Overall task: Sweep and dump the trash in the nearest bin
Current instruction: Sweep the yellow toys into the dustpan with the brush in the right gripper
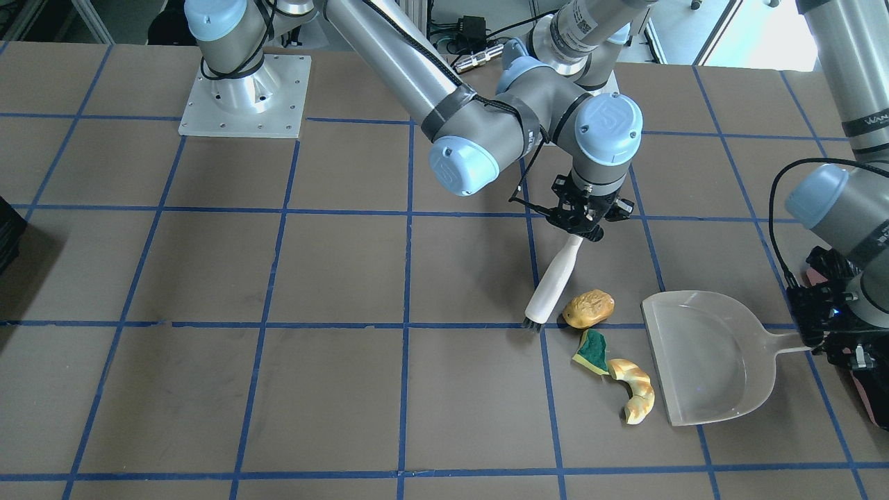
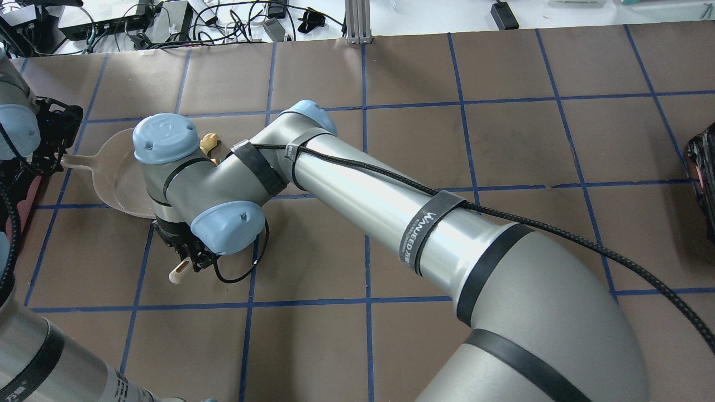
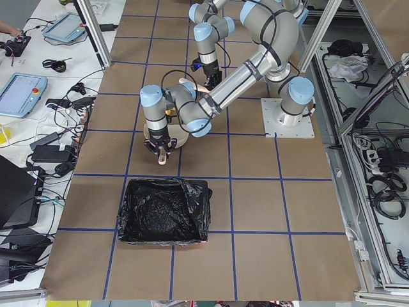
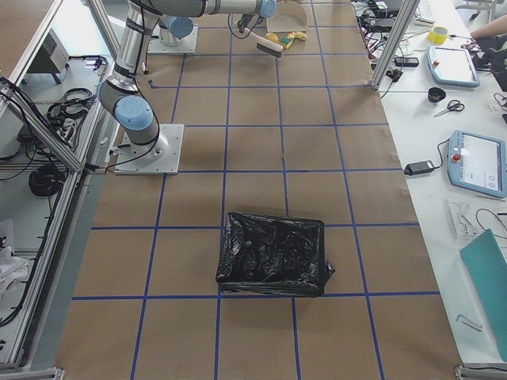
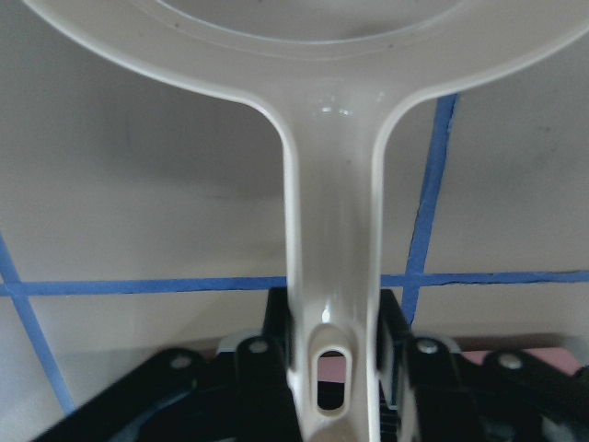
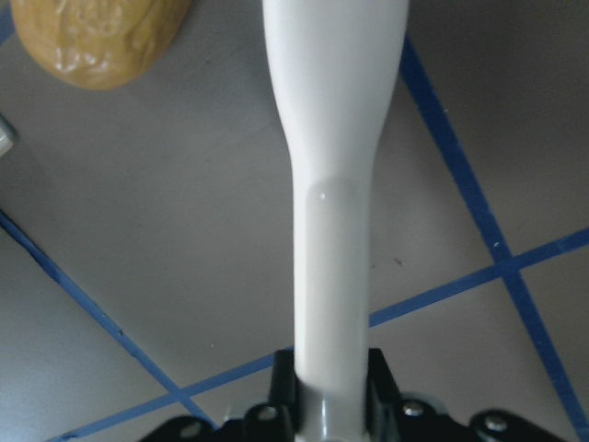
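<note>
The trash lies in a loose row: a golden-brown potato-like lump (image 1: 588, 308) (image 6: 92, 37), a green-and-yellow sponge scrap (image 1: 592, 351) and a curved croissant-like piece (image 1: 633, 398). My right gripper (image 1: 582, 221) (image 6: 331, 405) is shut on the white brush (image 1: 553, 281), whose bristles touch the table just beside the lump. My left gripper (image 1: 816, 340) (image 5: 333, 368) is shut on the handle of the translucent dustpan (image 1: 708, 354), which is tilted, handle raised, with its mouth toward the trash. The nearest bin (image 3: 165, 211), lined with a black bag, stands behind the dustpan hand; its pink side (image 1: 871, 396) shows there.
A second black-bagged container (image 4: 273, 253) stands at the table's other end. The right arm (image 2: 391, 206) stretches across the table and hides most of the trash from overhead. Blue tape lines grid the brown tabletop (image 1: 278, 389).
</note>
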### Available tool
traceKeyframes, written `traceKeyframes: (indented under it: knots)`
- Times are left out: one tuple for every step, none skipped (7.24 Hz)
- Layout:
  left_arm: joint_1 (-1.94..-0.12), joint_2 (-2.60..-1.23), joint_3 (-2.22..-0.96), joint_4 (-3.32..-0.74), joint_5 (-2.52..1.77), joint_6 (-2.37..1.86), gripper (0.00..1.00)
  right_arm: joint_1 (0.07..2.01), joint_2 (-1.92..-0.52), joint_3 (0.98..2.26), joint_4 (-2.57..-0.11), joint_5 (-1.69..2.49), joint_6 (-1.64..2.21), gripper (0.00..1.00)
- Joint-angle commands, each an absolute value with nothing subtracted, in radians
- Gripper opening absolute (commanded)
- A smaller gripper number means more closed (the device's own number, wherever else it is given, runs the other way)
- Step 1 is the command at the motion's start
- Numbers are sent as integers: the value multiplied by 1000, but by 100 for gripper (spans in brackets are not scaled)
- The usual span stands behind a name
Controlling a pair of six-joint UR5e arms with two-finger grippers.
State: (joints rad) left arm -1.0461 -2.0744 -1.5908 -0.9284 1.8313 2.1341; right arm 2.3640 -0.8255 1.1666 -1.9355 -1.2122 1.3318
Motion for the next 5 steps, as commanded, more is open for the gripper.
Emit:
traceKeyframes:
  knots:
    - [-1072, -2051, -1644, -902, 1833, 2157, 0, 2390, -767, 1115, -1934, -1210, 1362, 0]
    - [-1080, -2049, -1684, -799, 1838, 2158, 0, 2390, -762, 1114, -1934, -1209, 1364, 0]
    - [-1080, -2051, -1689, -781, 1838, 2158, 0, 2390, -756, 1111, -1942, -1207, 1362, 0]
    - [-1080, -2055, -1686, -779, 1838, 2157, 0, 2388, -726, 1089, -1965, -1213, 1326, 0]
    - [-1080, -2054, -1684, -779, 1839, 2157, 0, 2382, -691, 1051, -1982, -1212, 1236, 0]
